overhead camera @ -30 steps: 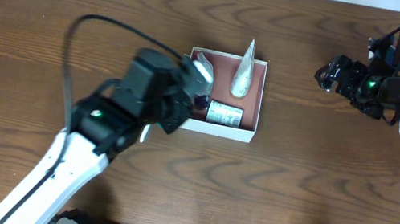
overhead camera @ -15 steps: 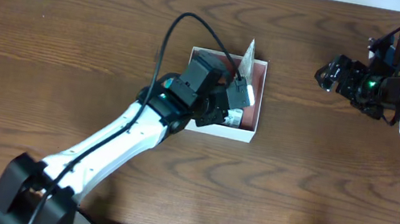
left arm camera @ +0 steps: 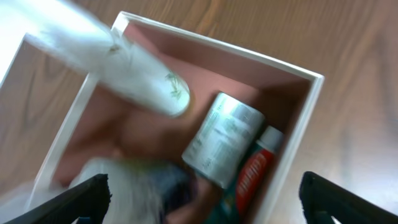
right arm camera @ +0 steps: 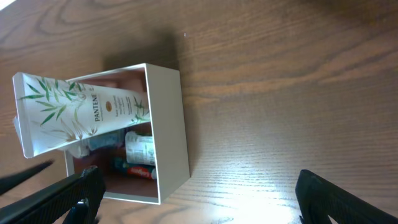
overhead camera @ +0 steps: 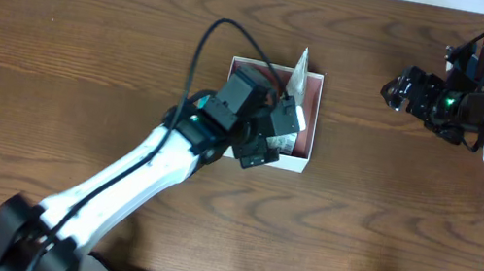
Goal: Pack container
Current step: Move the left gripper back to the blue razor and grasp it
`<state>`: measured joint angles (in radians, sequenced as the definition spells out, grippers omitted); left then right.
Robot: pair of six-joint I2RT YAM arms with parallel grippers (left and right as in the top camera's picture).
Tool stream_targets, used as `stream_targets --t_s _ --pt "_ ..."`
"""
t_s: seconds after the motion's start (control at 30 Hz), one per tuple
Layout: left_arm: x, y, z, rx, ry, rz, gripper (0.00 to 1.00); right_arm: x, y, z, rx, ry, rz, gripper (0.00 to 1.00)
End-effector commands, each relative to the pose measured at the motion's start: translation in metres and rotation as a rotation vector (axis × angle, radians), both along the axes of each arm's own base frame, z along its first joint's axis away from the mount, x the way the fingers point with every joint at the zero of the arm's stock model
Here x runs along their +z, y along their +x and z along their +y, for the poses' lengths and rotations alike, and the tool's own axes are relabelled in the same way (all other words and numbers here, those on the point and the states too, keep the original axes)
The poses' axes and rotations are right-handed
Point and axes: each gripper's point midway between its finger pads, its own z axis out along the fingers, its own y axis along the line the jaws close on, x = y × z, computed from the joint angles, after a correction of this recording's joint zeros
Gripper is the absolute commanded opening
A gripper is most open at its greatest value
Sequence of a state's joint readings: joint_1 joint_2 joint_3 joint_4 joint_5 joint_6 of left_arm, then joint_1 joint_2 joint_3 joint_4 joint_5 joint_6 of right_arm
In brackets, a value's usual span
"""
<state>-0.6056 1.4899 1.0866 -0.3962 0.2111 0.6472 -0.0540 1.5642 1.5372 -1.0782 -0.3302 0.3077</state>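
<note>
**Late stage of packing.** The container (overhead camera: 315, 118) is located directly beneath the left hand (overhead camera: 274, 129), whose fingers are spread wide apart with nothing held between them, as the left wrist view shows. Several toiletries are seen inside: a white tube (right arm camera: 74, 112) printed with green leaves, a silver-labelled bottle (left arm camera: 224, 140) and a red tube (left arm camera: 252, 180). A further pale and dark object close under the left hand is too blurred to be identified. A loose article is seen on the table (overhead camera: 92, 32) beside the left hand, so the filling is judged to be not yet complete. What is left, by estimate, is the packing of this article; the white tube is propped aslant with its flat end projecting over the container wall beyond the left hand. The right hand (overhead camera: 403, 89) is held well apart from the container, likewise opened wide and empty. The black cable (overhead camera: 202, 42) of the left arm is looped just behind the left hand and could be caught in a withdrawal. Part of the container is hidden from above by the left arm itself.
</note>
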Motion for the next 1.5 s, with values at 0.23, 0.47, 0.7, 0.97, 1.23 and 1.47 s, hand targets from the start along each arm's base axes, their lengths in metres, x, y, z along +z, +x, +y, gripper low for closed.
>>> stream_targets --t_s 0.23,0.47,0.7,0.97,1.23,1.47 --pt "0.048 -0.014 0.114 0.529 -0.052 0.088 0.98 0.004 0.001 -0.001 -0.012 0.015 -0.006 0.99" --pt "0.014 0.021 0.186 0.892 -0.092 0.209 0.98 0.004 0.001 -0.001 -0.012 0.015 -0.006 0.99" --pt "-0.065 0.049 0.215 0.979 -0.025 0.368 0.98 0.004 0.001 -0.001 -0.012 0.015 -0.006 0.99" --pt "-0.122 0.05 0.205 0.867 0.046 0.479 0.96 0.004 0.001 -0.001 -0.012 0.015 -0.006 0.99" --pt "-0.134 0.052 0.205 0.851 0.063 0.487 0.67 0.004 0.001 0.0 -0.012 0.015 -0.006 0.99" --pt "-0.142 0.048 0.205 0.851 0.075 0.509 0.67 0.004 0.001 -0.001 -0.012 0.015 -0.006 0.99"
